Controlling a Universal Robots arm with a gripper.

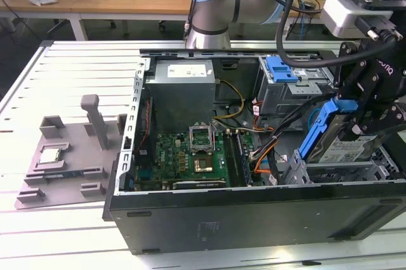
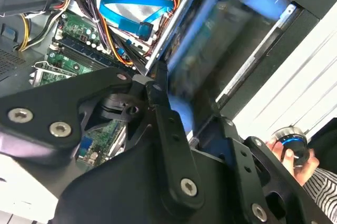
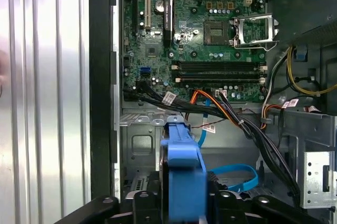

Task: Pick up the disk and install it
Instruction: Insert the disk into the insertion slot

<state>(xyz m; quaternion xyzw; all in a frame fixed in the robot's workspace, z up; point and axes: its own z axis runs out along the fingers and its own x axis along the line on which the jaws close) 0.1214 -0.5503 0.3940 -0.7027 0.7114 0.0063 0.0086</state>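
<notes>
In the exterior view the disk [image 1: 347, 149], a silver drive with a white label in a blue carrier, hangs tilted at the open computer case's right end. It sits just above the metal drive cage [image 1: 380, 170]. My gripper [image 1: 359, 128] is shut on the disk from above. The first wrist view has the carrier's blue edge [image 3: 182, 169] standing between my fingers [image 3: 143, 203], over the cage floor. The disk [image 2: 210, 50] looks blurred in the second wrist view, lying against the cage wall past my gripper [image 2: 197, 125].
The case [image 1: 254, 219] lies open on a slatted white table. Inside are the motherboard [image 1: 190, 156], power supply [image 1: 184, 86], orange and black cables [image 1: 266, 149] beside the cage, and a blue bracket [image 1: 280, 68]. A grey fixture [image 1: 70, 156] stands at the exterior view's left. A hand [image 2: 295, 155] holds a round device.
</notes>
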